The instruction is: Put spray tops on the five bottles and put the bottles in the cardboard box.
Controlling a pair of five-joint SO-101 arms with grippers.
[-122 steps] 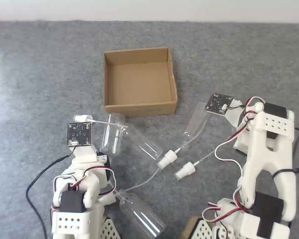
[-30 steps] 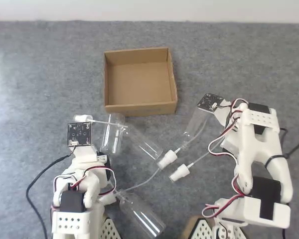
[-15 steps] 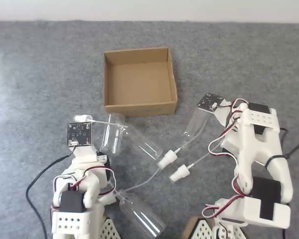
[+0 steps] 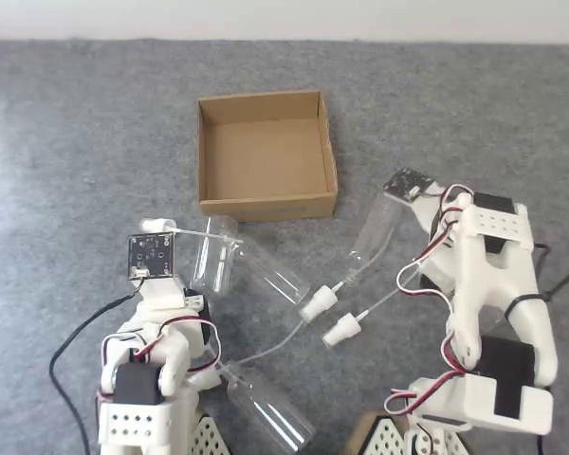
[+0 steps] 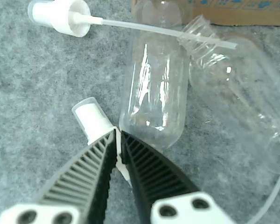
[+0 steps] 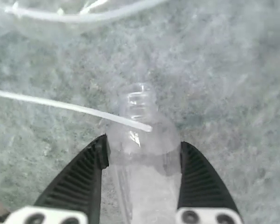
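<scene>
My left claw (image 5: 117, 135) is pressed together on the thin stem of a spray top (image 5: 91, 115), low over the tabletop (image 4: 76, 123) and just beside a clear bottle (image 5: 154, 93) lying on its side. My right claw (image 6: 142, 141) pinches the shoulder of a capless bottle (image 6: 140, 163), one jaw against each side, with a loose tube's tip across its neck. The cardboard box (image 4: 266, 204) stands open, its bare floor showing wall to wall. Every bottle I can see is outside it.
</scene>
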